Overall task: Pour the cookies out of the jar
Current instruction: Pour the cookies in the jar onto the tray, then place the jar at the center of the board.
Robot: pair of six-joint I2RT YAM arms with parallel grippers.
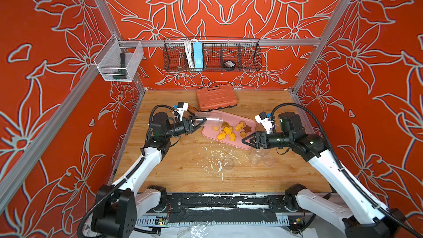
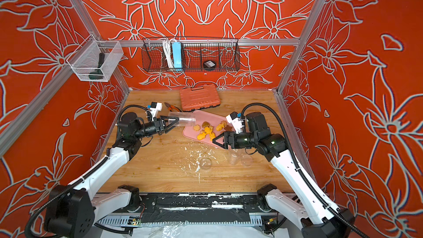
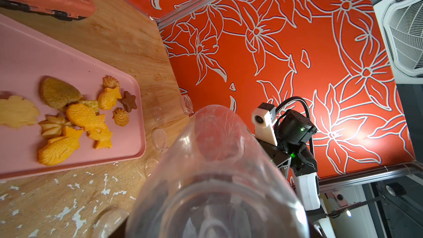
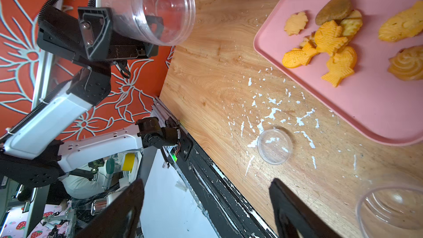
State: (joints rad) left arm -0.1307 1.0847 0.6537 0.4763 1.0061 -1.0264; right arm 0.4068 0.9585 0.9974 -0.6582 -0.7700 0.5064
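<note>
While the jar (image 1: 211, 119) lies tipped on its side, mouth over the tray's (image 1: 248, 122) left end, that mouth should probably sit inside the rim. Cookies (image 1: 229, 131) lie spread mid-tray, and the jar looks empty. The left gripper (image 1: 201, 123) clamps the jar near its base, forearm level. The right gripper (image 1: 246, 140) hangs open and empty at the tray's near corner.
</note>
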